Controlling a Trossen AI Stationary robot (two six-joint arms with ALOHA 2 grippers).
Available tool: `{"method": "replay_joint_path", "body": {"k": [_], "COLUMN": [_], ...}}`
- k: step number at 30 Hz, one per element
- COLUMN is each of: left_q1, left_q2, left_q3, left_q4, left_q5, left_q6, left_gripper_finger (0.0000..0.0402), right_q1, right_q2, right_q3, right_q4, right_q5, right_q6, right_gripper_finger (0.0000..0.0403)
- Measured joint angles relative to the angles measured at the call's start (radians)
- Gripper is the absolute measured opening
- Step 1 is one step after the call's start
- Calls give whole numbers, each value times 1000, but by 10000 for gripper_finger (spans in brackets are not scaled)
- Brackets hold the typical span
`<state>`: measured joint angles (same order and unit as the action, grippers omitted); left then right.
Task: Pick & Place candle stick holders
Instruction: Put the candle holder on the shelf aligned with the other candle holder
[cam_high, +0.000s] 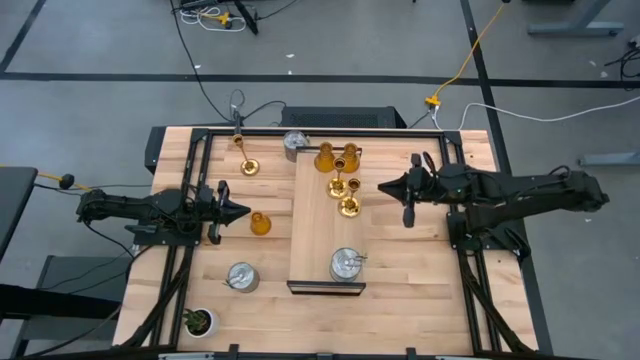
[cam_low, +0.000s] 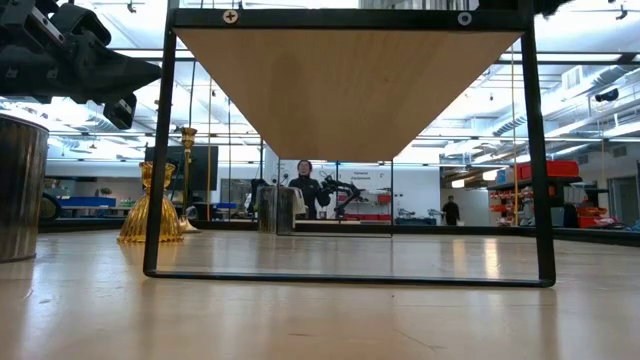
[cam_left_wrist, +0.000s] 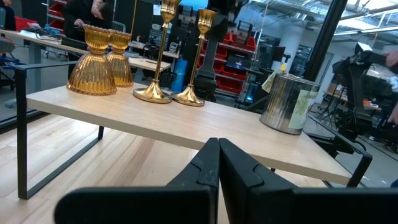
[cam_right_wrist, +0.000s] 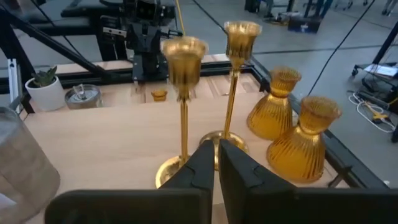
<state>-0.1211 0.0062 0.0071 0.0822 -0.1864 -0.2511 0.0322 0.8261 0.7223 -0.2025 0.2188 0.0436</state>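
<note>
With two gold candle stick holders (cam_right_wrist: 183, 106) set on the raised shelf (cam_high: 312, 235), the right gripper (cam_high: 383, 186) is seen empty, fingers together; the amber holder (cam_high: 260, 223) beside the closed left gripper (cam_high: 245, 211) is judged next.

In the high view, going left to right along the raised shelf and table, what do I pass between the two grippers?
Left gripper → amber holder on the table → two gold stick holders on the shelf → right gripper.
</note>
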Motion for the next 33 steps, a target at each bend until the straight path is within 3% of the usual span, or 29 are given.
{"method": "replay_joint_path", "body": {"k": [21,33], "left_q1": [0,0], "left_q2": [0,0], "left_q3": [0,0], "left_q4": [0,0], "left_q5": [0,0], "left_q6": [0,0], "left_gripper_finger": [10,10], "right_q1": [0,22], "right_q2": [-193,-333], "right_q3": [-443,-584], "right_q4": [448,466], "right_q5": [1,1], "right_q6": [0,-1], "right_gripper_finger": [27,27]}}
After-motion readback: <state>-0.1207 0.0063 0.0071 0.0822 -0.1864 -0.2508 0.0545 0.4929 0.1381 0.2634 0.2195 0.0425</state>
